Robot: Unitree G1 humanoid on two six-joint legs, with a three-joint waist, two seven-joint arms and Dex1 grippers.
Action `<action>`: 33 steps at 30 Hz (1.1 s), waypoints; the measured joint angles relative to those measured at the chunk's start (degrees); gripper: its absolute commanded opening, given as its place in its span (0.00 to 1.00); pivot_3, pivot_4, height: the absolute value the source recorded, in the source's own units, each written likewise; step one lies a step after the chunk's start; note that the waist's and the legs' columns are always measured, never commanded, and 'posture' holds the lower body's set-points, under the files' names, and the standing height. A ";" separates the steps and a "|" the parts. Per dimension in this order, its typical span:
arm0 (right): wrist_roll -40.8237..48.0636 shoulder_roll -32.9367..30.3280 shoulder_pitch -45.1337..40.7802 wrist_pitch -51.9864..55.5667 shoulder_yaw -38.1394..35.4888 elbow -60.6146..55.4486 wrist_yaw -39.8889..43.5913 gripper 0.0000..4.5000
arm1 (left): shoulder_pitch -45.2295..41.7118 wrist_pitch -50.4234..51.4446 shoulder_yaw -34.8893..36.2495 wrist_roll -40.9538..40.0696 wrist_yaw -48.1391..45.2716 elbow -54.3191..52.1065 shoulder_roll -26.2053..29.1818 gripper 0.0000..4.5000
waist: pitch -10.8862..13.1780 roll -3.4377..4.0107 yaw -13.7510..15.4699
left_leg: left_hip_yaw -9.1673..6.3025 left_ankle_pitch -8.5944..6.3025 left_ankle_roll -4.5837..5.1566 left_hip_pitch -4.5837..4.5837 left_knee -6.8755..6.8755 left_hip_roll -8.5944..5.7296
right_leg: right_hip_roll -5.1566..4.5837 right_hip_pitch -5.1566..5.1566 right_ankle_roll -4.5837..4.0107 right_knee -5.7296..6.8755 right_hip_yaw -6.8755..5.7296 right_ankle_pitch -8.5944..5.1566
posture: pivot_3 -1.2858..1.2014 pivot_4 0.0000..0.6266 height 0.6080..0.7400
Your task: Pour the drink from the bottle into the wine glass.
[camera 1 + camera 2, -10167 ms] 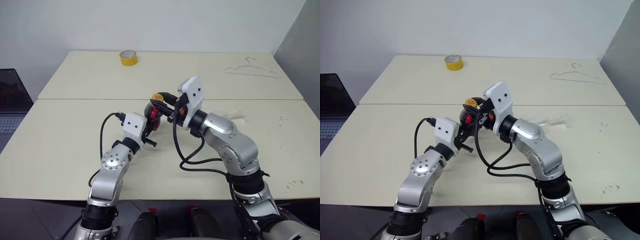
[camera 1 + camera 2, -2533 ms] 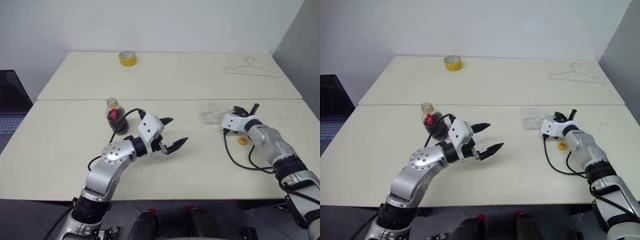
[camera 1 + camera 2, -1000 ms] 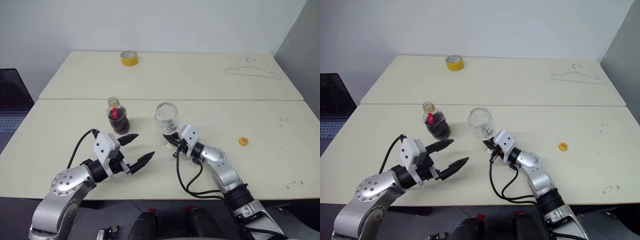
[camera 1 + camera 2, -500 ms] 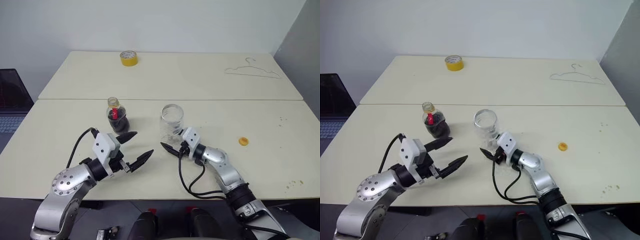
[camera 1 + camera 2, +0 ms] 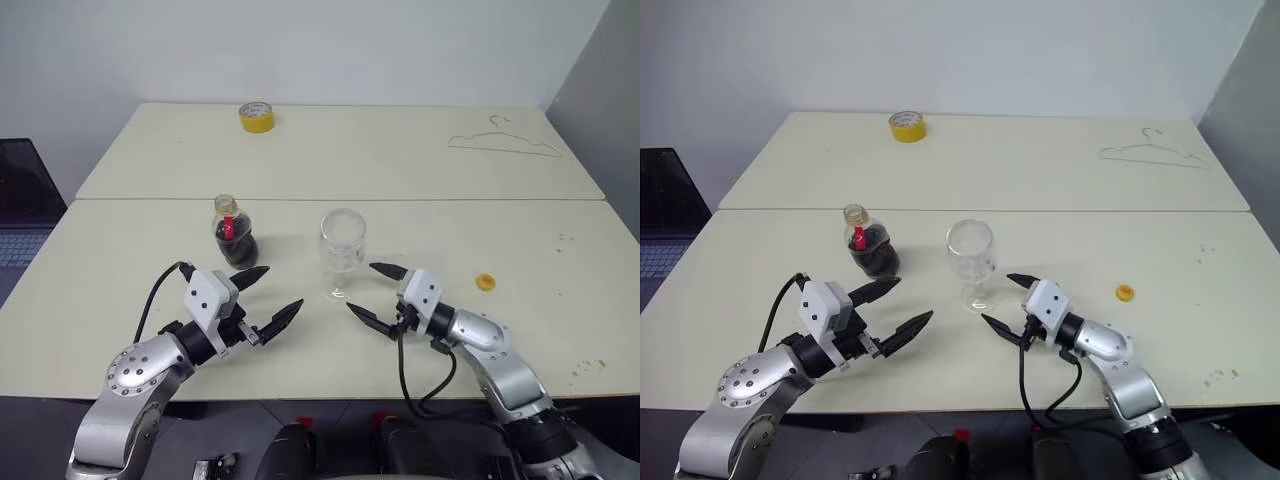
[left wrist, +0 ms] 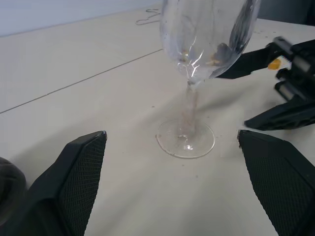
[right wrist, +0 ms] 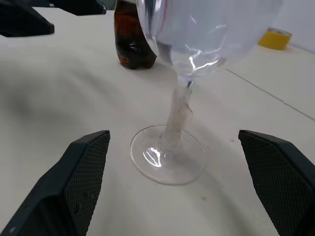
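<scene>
wine glass (image 5: 342,252) stands upright mid-table, empty; my right gripper (image 5: 377,292) sits beside it, spread wide, holding nothing. left gripper (image 5: 266,296) gapes empty too. next i grab the uncapped bottle (image 5: 234,233) behind it.

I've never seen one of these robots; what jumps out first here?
An empty wine glass stands upright mid-table, between two open black grippers, left and right, neither touching it. Just to its left stands a small bottle of dark drink, its yellow cap lying off to the right.
</scene>
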 measured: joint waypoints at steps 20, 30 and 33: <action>27.71 -15.27 -0.75 32.00 -12.30 -29.33 0.84 0.99 | -4.26 -7.89 7.48 11.04 17.12 13.85 -6.05 1.00 | -0.01 -0.06 0.32 | -0.07 -0.01 0.03 -0.02 0.04 -0.04 | -0.01 0.11 0.01 -0.07 -0.11 -0.01 | 0.52 0.24 1.00; 28.92 -15.45 -3.87 32.89 -12.06 -29.61 0.45 0.99 | -12.56 -8.42 5.90 11.70 14.05 24.80 -4.61 1.00 | -0.01 -0.06 0.28 | -0.11 -0.01 0.02 -0.03 0.04 -0.04 | -0.02 0.09 0.01 -0.07 -0.14 0.00 | 0.52 0.24 1.00; 30.62 -16.73 -5.02 33.58 -12.28 -30.75 0.56 0.99 | -14.11 -8.40 4.52 12.14 13.36 25.82 -4.59 1.00 | -0.01 -0.06 0.29 | -0.11 -0.01 0.02 -0.04 0.05 -0.05 | -0.03 0.09 0.01 -0.07 -0.14 0.00 | 0.52 0.24 1.00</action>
